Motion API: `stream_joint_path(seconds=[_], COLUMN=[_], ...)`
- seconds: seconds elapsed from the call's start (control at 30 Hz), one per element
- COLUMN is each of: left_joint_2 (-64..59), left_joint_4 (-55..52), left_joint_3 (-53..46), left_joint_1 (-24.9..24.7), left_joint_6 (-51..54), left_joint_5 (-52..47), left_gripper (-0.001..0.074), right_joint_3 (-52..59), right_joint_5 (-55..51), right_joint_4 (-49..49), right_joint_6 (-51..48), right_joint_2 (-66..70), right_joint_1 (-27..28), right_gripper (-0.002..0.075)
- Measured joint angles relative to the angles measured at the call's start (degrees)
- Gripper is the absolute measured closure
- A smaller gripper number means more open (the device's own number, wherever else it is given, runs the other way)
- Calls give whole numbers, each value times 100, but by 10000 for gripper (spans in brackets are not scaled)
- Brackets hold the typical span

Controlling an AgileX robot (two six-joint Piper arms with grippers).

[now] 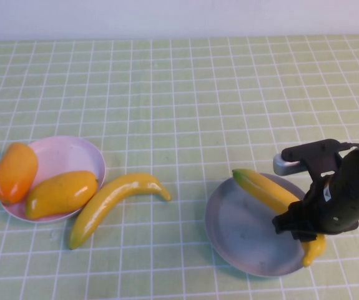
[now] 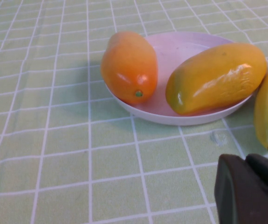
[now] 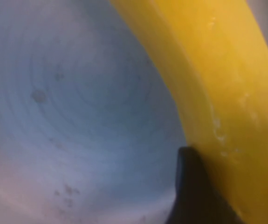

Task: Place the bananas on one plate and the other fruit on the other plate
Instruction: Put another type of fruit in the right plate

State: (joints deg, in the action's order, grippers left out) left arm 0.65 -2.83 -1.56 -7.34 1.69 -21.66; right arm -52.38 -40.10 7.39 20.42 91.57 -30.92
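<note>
Closest to the camera is the right gripper [image 1: 305, 234], low over the near right side of the grey-blue plate [image 1: 241, 231], with its fingers still part open around a banana [image 1: 263, 189]. That banana lies across the far right part of the plate, its green tip poking past the rim on the far side and its other end sticking out beneath the gripper at the near rim. In the right wrist view it's basically all yellow peel [image 3: 217, 84] against the speckled plate floor [image 3: 68, 102], with one dark finger [image 3: 192, 196] beside the fruit; the other finger is hidden. Way off to the gripper's left, the second banana [image 1: 113, 201] lies on the green checked tablecloth [image 1: 185, 94], just beside the pink plate [image 1: 73, 153], maybe touching its rim, hard to say. That plate holds the orange mango [image 1: 14, 172] and the yellow mango [image 1: 60, 194] side by side. The left gripper [image 2: 250, 191] is only a dark, cropped lump in its own view, shut, sitting near the pink plate. A pale wall [image 1: 179, 15] runs behind the table.
</note>
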Motion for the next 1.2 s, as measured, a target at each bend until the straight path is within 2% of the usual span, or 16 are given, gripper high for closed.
stream_joint_path(seconds=[0.1, 0.3, 0.5, 0.6, 0.7, 1.0, 1.1, 1.2], left_joint_2=[0, 0, 0, 0, 0, 0, 0, 0], left_joint_4=[-8, -21, -21, -21, -21, -21, -21, -21], left_joint_3=[0, 0, 0, 0, 0, 0, 0, 0], left_joint_1=[0, 0, 0, 0, 0, 0, 0, 0], left_joint_6=[0, 0, 0, 0, 0, 0, 0, 0], left_joint_5=[0, 0, 0, 0, 0, 0, 0, 0], left_gripper=[731, 731, 731, 731, 731, 731, 731, 731], right_joint_3=[0, -10, -314, -731, -1196, -2711, -3333, -3927], right_joint_5=[174, 291, -236, -391, -320, 172, -63, -267], right_joint_4=[-87, -123, -101, -100, -242, -2722, -3236, -3349], right_joint_6=[0, 0, -289, -1240, -2760, -8285, -9300, -9590], right_joint_2=[0, 0, 0, 0, 23, 1218, 1829, 2323], right_joint_1=[0, 0, -22, -172, -378, -753, -901, -993], right_gripper=[403, 255, 230, 232, 239, 242, 242, 243])
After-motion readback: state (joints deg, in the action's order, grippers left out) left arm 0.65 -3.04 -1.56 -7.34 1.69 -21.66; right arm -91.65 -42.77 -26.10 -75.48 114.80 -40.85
